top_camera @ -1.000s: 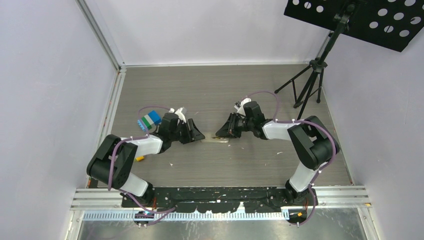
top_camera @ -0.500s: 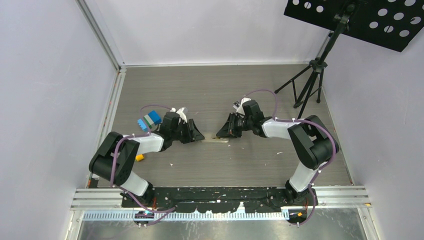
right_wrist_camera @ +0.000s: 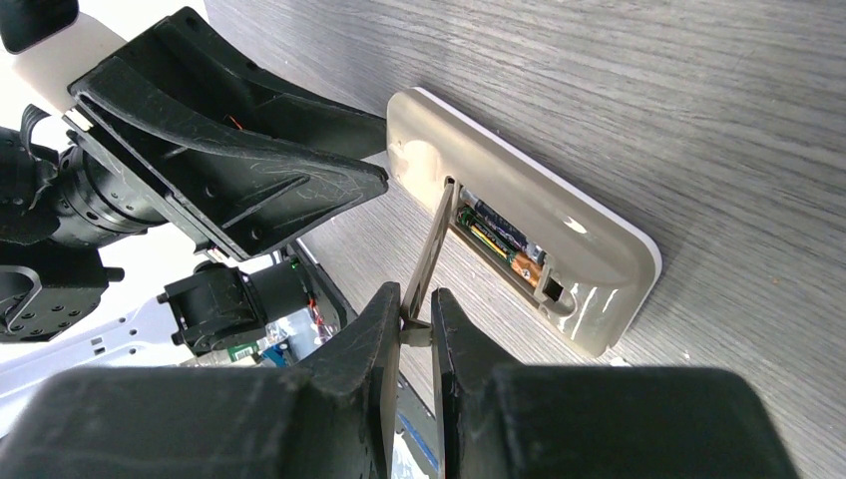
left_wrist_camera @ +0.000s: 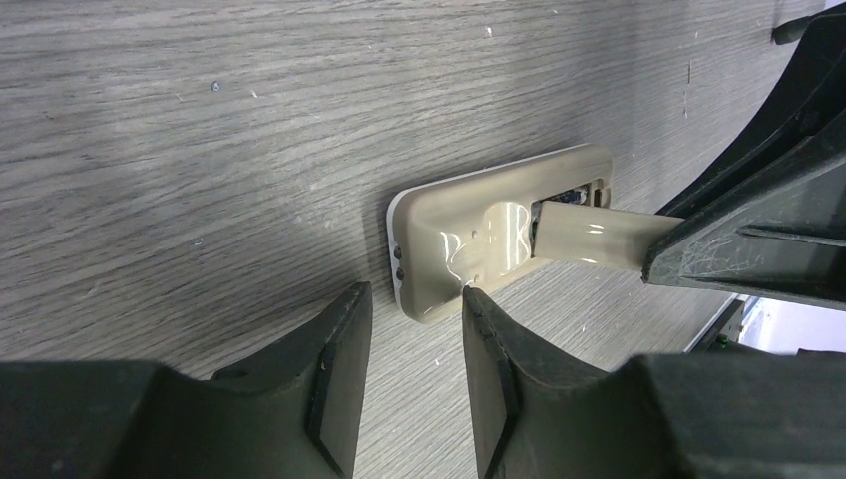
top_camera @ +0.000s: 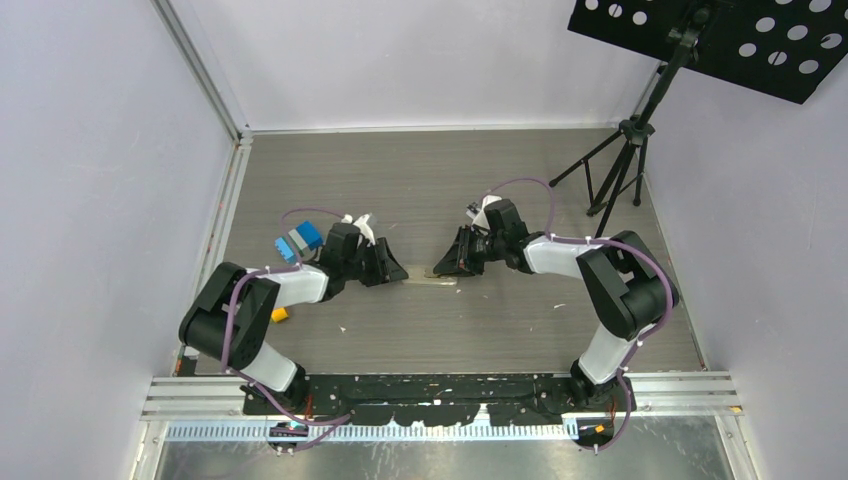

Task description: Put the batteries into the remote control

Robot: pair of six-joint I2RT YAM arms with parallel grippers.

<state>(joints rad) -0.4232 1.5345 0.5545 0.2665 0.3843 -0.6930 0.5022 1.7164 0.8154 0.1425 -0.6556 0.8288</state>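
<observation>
The remote control (top_camera: 440, 279) lies face down on the table between both grippers, its beige back (left_wrist_camera: 479, 239) up. In the right wrist view its open recess (right_wrist_camera: 504, 239) holds dark batteries (right_wrist_camera: 496, 230) with green marks. My right gripper (right_wrist_camera: 417, 299) is shut on the edge of the thin grey-tan battery cover (right_wrist_camera: 429, 249), which slants up with its far end at the recess. My left gripper (left_wrist_camera: 414, 299) is open, its tips right at the remote's near end, with nothing pinched. The cover (left_wrist_camera: 599, 238) reaches the remote from the right in the left wrist view.
A blue, green and white block stack (top_camera: 300, 240) sits beside the left arm, and a small yellow piece (top_camera: 281, 315) lies near its elbow. A black tripod stand (top_camera: 620, 170) rises at the back right. Walls close in the left, back and right sides.
The left jaws have narrowed a little and the left arm has shifted slightly. The right arm, cover and remote have stayed put.
</observation>
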